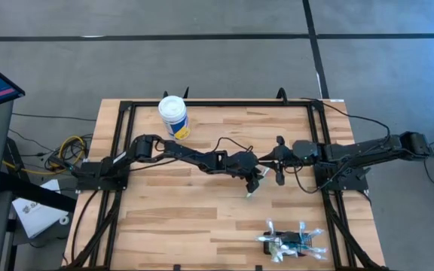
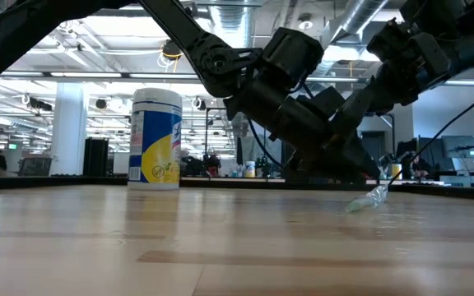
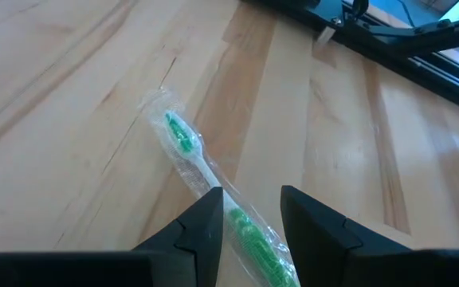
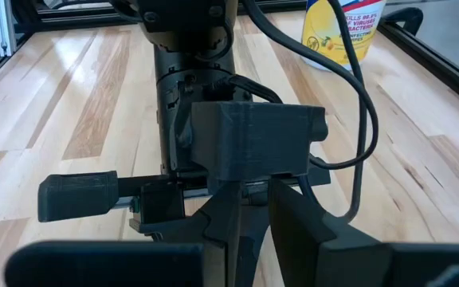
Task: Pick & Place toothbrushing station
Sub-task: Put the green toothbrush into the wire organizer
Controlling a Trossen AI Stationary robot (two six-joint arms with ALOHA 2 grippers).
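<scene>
A green-and-white toothbrush in a clear wrapper (image 3: 183, 143) lies at the table's middle; it also shows in the high view (image 1: 252, 190) and in the low view (image 2: 367, 200). My left gripper (image 3: 252, 215) (image 1: 256, 178) is open over its handle end. The toothbrushing station (image 1: 288, 245), a small black holder with several wrapped toothbrushes on it, lies near the table's near right corner. My right gripper (image 1: 279, 175) (image 4: 259, 207) hangs just right of the left gripper, shut and empty. My left gripper is over the wrapped toothbrush's handle (image 3: 237, 219), its two fingers apart. The fingers slant down from the table's left and lie across the handle. The toothbrush lies flat on the table.
A white-lidded yellow-and-blue tub (image 1: 174, 117) (image 2: 155, 140) stands at the table's far left. A black frame (image 1: 217, 103) runs along the table's far edge and sides. Bare wood lies between the grippers and the station.
</scene>
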